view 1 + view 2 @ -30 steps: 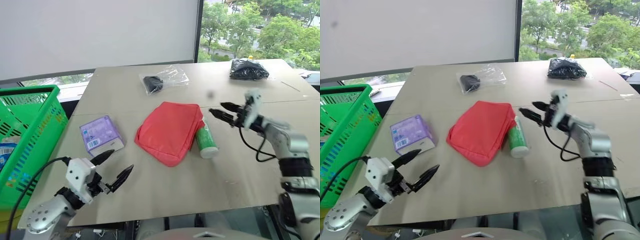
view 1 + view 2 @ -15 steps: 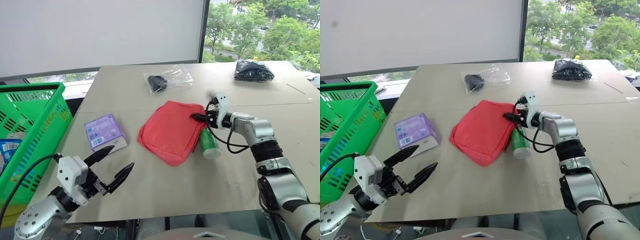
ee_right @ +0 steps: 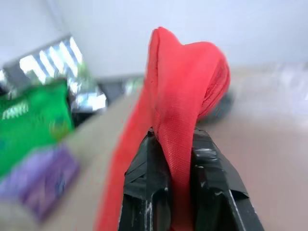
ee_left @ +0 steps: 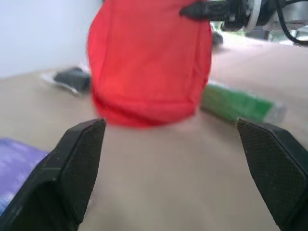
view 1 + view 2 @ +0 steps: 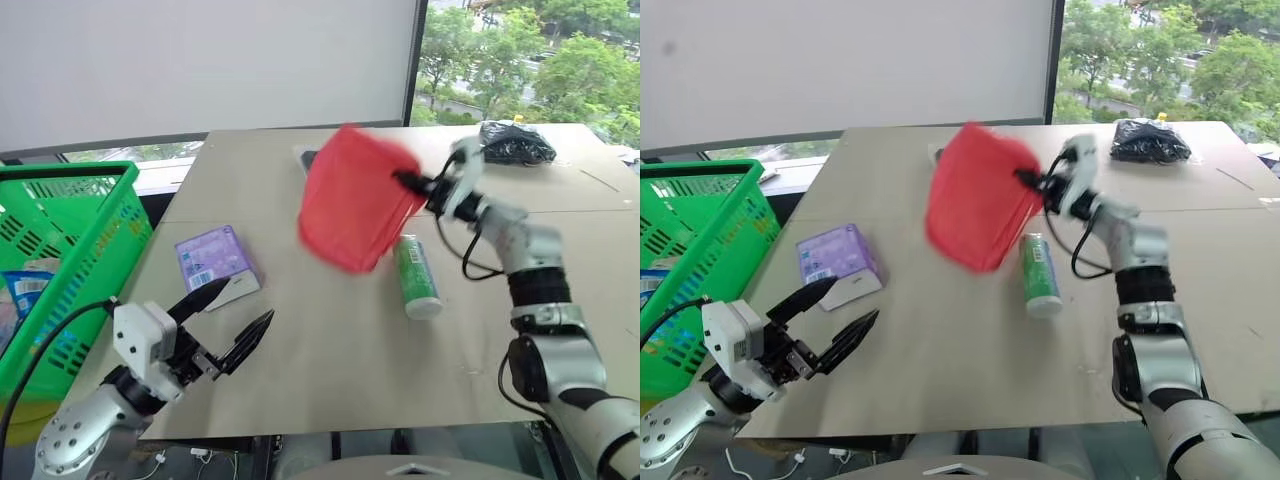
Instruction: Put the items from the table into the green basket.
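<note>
Right tool [image 5: 412, 183] is clenched on one edge of the red fabric pouch [image 5: 352, 198]; soft woven cloth is pinched between the two black fingers [image 3: 151, 192]. Pouch hangs clear of the desk [image 5: 330, 350], limp and rounded, over the middle of it.

Left tool [image 5: 232, 318] is released, its pointed black fingers spread wide above the near left desk edge, gripping nothing.

Green-and-white cylindrical bottle [image 5: 416, 277] lies on its side just right of and below the hanging pouch, smooth plastic, pale cap toward the near edge. Lilac box with white label [image 5: 214, 262] sits flat on the left, a blocky carton, label on the near side. Clear bag with black object [image 4: 72, 79] lies behind the pouch on the far side; mostly hidden in the head views, so shape is unclear. Black crinkly bag [image 5: 514, 143] is a lumpy glossy heap at the far right.

Green basket [image 5: 60, 250] stands off the desk's left edge: rigid slotted plastic, thick rim, some packaged goods inside.
</note>
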